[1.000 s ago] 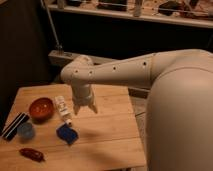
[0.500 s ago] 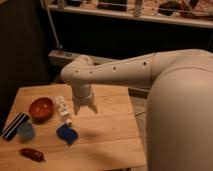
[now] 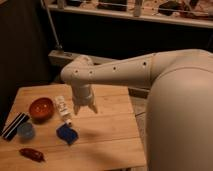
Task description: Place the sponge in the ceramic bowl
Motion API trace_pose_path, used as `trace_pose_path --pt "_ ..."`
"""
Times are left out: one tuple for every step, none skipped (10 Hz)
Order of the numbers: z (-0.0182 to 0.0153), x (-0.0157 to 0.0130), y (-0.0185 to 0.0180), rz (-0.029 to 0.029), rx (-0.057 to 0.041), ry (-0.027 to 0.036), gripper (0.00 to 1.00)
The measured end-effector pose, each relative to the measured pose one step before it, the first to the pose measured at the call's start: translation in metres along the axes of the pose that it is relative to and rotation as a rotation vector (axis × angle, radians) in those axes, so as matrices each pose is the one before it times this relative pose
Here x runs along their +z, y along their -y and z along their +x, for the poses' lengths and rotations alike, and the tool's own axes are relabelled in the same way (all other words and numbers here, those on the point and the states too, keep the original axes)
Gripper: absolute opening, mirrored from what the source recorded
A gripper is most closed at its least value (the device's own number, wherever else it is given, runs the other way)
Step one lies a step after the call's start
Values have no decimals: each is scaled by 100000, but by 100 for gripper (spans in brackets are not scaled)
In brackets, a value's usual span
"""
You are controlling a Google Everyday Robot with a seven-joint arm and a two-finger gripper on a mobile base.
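The sponge (image 3: 66, 133), a small dark blue block, lies on the wooden table (image 3: 107, 145) toward its front. The ceramic bowl (image 3: 41, 108), reddish-brown and glossy, sits at the table's left. My gripper (image 3: 84, 108) hangs above the table, to the right of the bowl and up and right of the sponge, its pale fingers (image 3: 93, 107) pointing down and apart with nothing between them.
A white tube-like bottle (image 3: 63, 109) lies between bowl and gripper. A light blue cup (image 3: 26, 131) and a black-and-white striped object (image 3: 14, 126) sit at the left edge. A dark red elongated object (image 3: 32, 154) lies front left. My bulky arm (image 3: 175, 85) fills the right.
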Motion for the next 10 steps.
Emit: trace_pose_path --pt "0 -1 2 3 4 1 65" --pt "1 1 2 5 2 -1 65" --pt "0 -2 0 -1 -1 3 65" --pt "1 3 -2 1 -2 -6 65" --pt "0 0 -3 0 -8 0 65" --pt "-1 0 3 1 9 0 65" --pt "-1 0 1 1 -3 4 65" --pt "21 1 -11 -59 -122 -7 65" --pt "9 -16 -79 -505 -718 358 65" --pt "-189 54 -471 -1446 -2360 1773 65"
